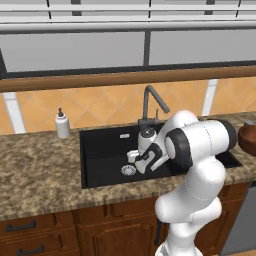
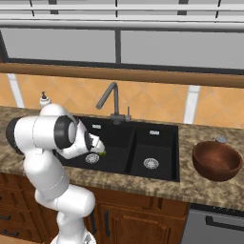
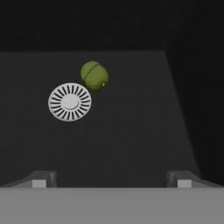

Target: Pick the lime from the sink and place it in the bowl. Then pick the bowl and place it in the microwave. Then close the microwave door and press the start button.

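My tool point(image 3: 111, 178) hangs over the left basin of the black sink point(image 1: 100, 150), its two fingertips point(image 3: 40, 179) standing wide apart with nothing between them. Looking along the hand, I see the lime point(image 3: 94, 75) lying on the basin floor just beside the round steel drain point(image 3: 69, 102), at its upper right edge in that view, so close that I cannot tell whether the two touch. The lime sits well ahead of my fingertips, and somewhat toward the left one. From the right base view a sliver of the lime point(image 2: 103, 153) peeks out next to my wrist, near the drain point(image 2: 92, 158) of that same basin. The grey curved faucet point(image 2: 110, 102) rises behind the divider between the basins. The brown bowl point(image 2: 217, 161) stands on the granite table point(image 2: 200, 186) to the right of the sink, well apart from the lime. A white soap bottle point(image 1: 62, 124) stands on the table left of the sink.
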